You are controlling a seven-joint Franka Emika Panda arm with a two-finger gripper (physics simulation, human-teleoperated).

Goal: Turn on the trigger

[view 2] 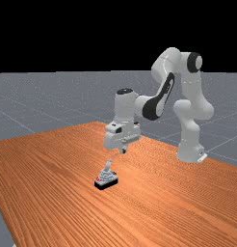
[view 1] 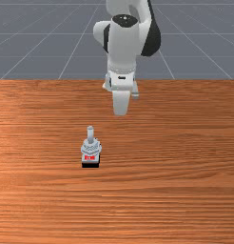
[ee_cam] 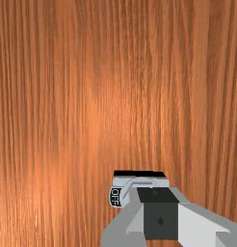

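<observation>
Switch [view 1: 91,150] sits on table [view 1: 176,181], front view's left half, lever [view 1: 90,134] up. Gripper [view 2: 123,150] hangs above the table, clear of the switch. Can't tell if it's wide or narrow.

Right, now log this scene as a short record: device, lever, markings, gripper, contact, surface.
Device: grey switch with black base
Lever: grey lever, sticking up from the switch
Markings: red marking; "OFF" label
Gripper: gripper raised above the table, near the lever
Contact: none; a gap separates gripper and lever
Surface: orange-brown wooden table
</observation>
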